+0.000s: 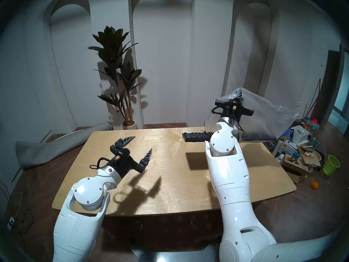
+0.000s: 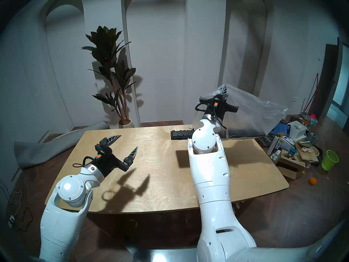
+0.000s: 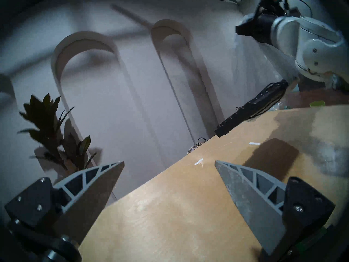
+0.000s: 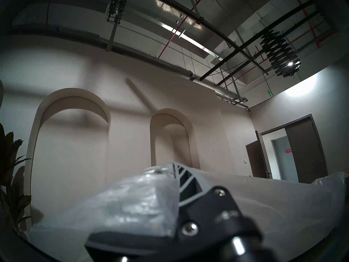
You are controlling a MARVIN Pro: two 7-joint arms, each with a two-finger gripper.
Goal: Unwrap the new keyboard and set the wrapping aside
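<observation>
The black keyboard (image 1: pixel 196 137) hangs in the air over the far right of the wooden table (image 1: pixel 170 180), partly hidden behind my right arm; its right part shows darkly through the plastic. It also shows in the left wrist view (image 3: pixel 251 110) with its cable wound on it. My right gripper (image 1: pixel 240 91) is raised above the keyboard and shut on the clear plastic bag (image 1: pixel 268 116), which hangs from it to the right. The bag drapes over the fingers in the right wrist view (image 4: pixel 132 203). My left gripper (image 1: pixel 142 143) is open and empty above the table's left half.
A potted plant (image 1: pixel 117 70) stands behind the table. A pile of boxes and clutter (image 1: pixel 296 150), a green basket (image 1: pixel 330 164) and an orange ball (image 1: pixel 315 185) lie on the floor to the right. A grey rolled mat (image 1: pixel 56 146) lies at the left.
</observation>
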